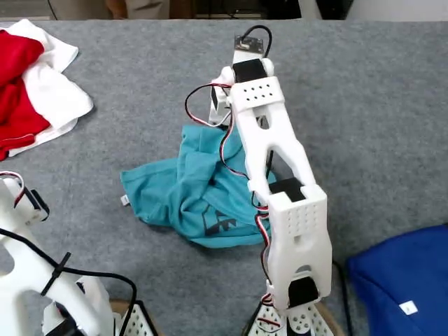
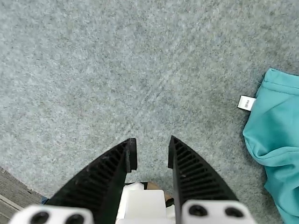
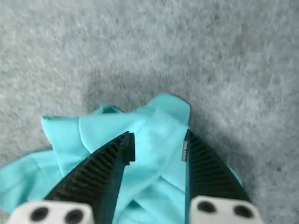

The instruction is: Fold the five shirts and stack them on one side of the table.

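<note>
A crumpled teal shirt (image 1: 189, 196) lies in the middle of the grey table. My right arm (image 1: 269, 133) stretches over it to its far edge. There my right gripper (image 3: 158, 142) is open, its black fingers (image 3: 117, 154) straddling a raised fold of the teal shirt (image 3: 93, 135). My left arm (image 1: 28, 280) stands at the near left corner. Its gripper (image 2: 152, 151) hangs mostly shut over bare carpet with nothing between the fingers, and the teal shirt's edge (image 2: 275, 140) with a white tag (image 2: 246, 103) lies off to one side of it.
A red shirt (image 1: 17, 91) and a white shirt (image 1: 59, 94) lie bunched together at the far left corner. A blue shirt (image 1: 399, 280) sits at the near right. The grey carpet (image 1: 364, 105) covers the table.
</note>
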Robot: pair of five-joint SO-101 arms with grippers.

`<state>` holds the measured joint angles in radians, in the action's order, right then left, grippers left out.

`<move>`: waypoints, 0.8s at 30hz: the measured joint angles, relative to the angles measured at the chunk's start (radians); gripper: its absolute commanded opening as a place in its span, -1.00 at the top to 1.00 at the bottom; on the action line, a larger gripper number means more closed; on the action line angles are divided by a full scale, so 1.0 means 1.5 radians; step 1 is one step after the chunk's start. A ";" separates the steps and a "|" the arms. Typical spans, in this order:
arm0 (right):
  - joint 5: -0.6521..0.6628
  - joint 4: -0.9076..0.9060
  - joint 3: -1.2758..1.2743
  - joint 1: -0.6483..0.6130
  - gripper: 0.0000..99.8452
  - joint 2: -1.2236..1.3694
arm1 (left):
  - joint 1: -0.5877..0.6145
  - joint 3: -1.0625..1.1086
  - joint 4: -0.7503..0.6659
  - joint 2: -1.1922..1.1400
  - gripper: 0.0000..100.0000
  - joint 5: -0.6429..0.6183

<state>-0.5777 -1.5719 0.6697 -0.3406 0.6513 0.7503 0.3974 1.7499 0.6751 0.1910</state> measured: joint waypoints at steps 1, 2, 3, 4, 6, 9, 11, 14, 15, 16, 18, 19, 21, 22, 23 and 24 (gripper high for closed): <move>0.000 0.008 -0.001 0.000 0.63 0.000 | 0.000 0.000 0.000 0.000 0.75 0.000; 0.000 0.015 -0.001 0.001 0.63 0.000 | 0.000 0.000 0.000 0.000 0.75 0.000; 0.001 0.024 -0.004 0.003 0.63 0.000 | 0.000 0.000 0.000 0.000 0.75 0.000; 0.002 0.029 -0.006 0.003 0.63 0.000 | 0.000 0.000 0.000 0.000 0.75 0.000; 0.002 0.035 -0.007 0.003 0.63 0.006 | 0.000 0.000 0.000 0.000 0.75 0.000; 0.002 0.037 -0.007 0.003 0.63 0.024 | 0.000 0.000 0.000 0.000 0.75 0.000; 0.002 0.037 -0.007 0.003 0.63 0.037 | 0.000 0.000 0.000 0.000 0.75 0.000; 0.002 0.037 -0.007 0.003 0.65 0.049 | 0.000 0.000 -0.001 0.000 0.75 0.000; 0.002 0.037 -0.007 0.003 0.69 0.049 | 0.000 0.000 -0.001 0.000 0.75 0.000; 0.002 0.037 -0.007 0.003 0.75 0.048 | 0.000 0.000 -0.001 0.000 0.75 0.000; 0.002 0.037 -0.007 0.003 0.89 0.049 | 0.000 0.000 -0.001 0.000 0.75 0.000; 0.002 0.037 -0.007 0.003 0.95 0.049 | 0.000 0.000 -0.001 0.000 0.75 0.000; 0.002 0.030 -0.006 0.005 0.98 0.051 | 0.000 0.000 -0.001 0.000 0.75 0.000; 0.002 0.024 -0.001 0.007 0.98 0.052 | 0.000 0.000 -0.001 0.000 0.75 0.000; 0.002 0.017 0.004 0.011 0.98 0.053 | 0.000 0.000 -0.001 0.000 0.75 0.000; 0.002 0.010 0.013 0.016 0.98 0.053 | 0.000 0.000 -0.001 0.000 0.75 0.000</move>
<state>-0.5746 -1.5566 0.6897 -0.3161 0.7311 0.7503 0.3974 1.7484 0.6751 0.1910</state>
